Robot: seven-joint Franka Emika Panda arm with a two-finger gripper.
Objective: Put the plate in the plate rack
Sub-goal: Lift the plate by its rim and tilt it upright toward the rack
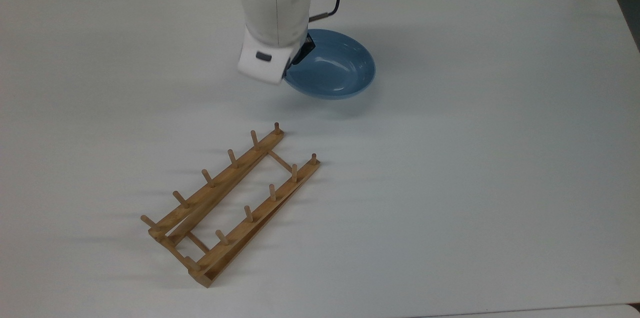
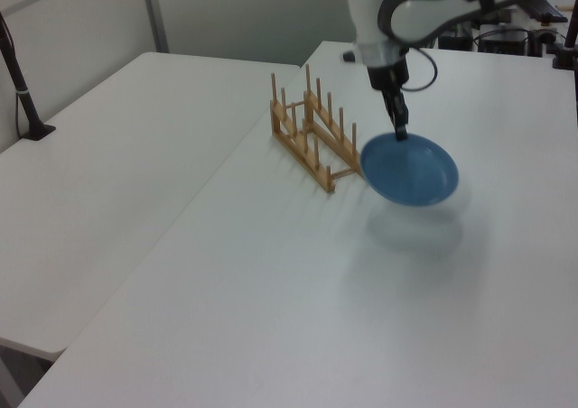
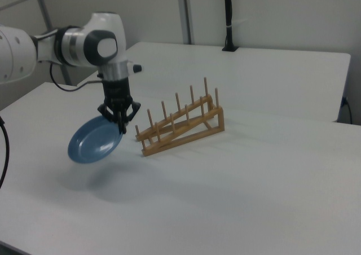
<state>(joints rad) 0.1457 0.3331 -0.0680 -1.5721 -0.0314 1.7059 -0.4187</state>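
The light-blue plate (image 1: 332, 65) (image 2: 411, 169) (image 3: 95, 141) hangs tilted in the air above the table, its shadow below it. My gripper (image 2: 400, 134) (image 3: 119, 121) (image 1: 300, 55) is shut on the plate's rim at its upper edge, on the side nearer the rack. The wooden plate rack (image 1: 230, 203) (image 2: 318, 135) (image 3: 180, 124) stands on the table with upright pegs and nothing in it. In the right view the plate hangs just left of the rack's near end.
The white table (image 1: 450, 158) spreads wide around the rack. A second white table (image 2: 108, 155) adjoins it in the left view. A black post (image 2: 20, 83) stands on that table, and a black pole (image 3: 228, 18) rises behind the rack in the right view.
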